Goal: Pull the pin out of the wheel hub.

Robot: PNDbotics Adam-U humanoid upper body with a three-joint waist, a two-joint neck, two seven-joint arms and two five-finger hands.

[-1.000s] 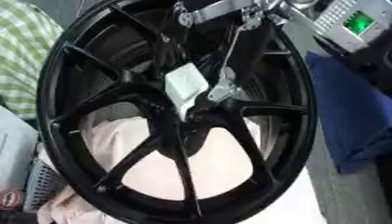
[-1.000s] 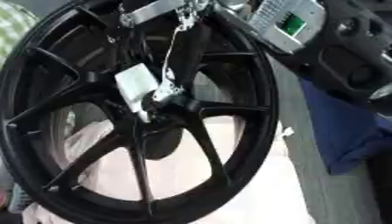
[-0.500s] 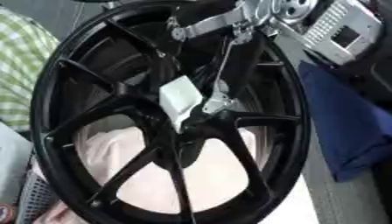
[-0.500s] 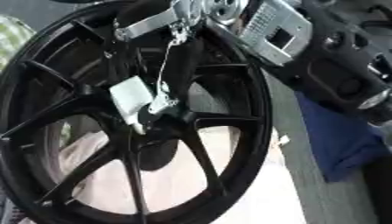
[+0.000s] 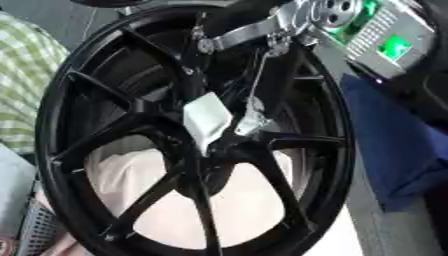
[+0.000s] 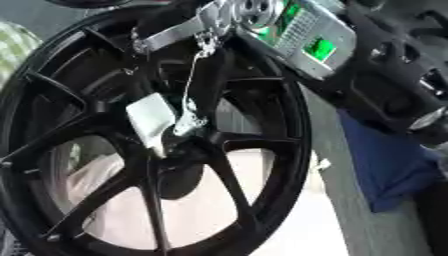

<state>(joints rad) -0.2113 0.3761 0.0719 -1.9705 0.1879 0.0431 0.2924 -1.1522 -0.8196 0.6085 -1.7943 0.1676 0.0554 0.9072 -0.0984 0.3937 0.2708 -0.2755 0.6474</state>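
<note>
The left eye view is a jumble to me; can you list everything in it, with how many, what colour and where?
Wheel: one, black, spoked, fills most of the view.
Block: one, white, at the wheel's centre.
Cloth: one, pale pink, behind the spokes, lower half.
Checked fabric: one, green and white, left edge.
Blue cloth: one, right side.
Housing of the robot's right hand: one, silver, with green-lit openings, upper right.
Robot's right hand: one, black and silver, reaching from the upper right to the centre of the wheel; its fingers cannot be made out.
</note>
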